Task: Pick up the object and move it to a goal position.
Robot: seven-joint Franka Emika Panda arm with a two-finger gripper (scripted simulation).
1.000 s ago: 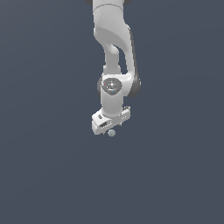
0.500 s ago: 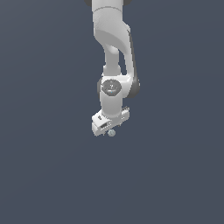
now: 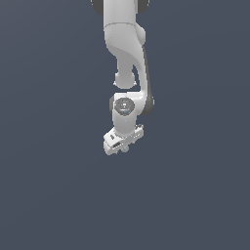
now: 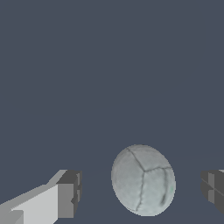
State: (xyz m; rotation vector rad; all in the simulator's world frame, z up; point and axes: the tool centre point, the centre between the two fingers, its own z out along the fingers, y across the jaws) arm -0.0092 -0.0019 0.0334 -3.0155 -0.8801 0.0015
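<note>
The object [image 4: 143, 180] is a small pale grey-white ball with dark crack-like lines. In the wrist view it sits between my two dark fingertips [image 4: 70, 192], with a gap on each side, so neither pad touches it. My gripper [image 4: 141, 189] is open around it. In the exterior view the ball [image 3: 125, 148] peeks out just under the white hand, with the gripper [image 3: 123, 146] directly over it. The white arm comes down from the upper edge of the exterior view.
A plain dark grey-blue surface [image 3: 58, 195] fills both views. No other object, container or edge shows.
The arm has come down: the hand now sits lower and partly covers the ball, which earlier showed just below it. The ball has stayed in place.
</note>
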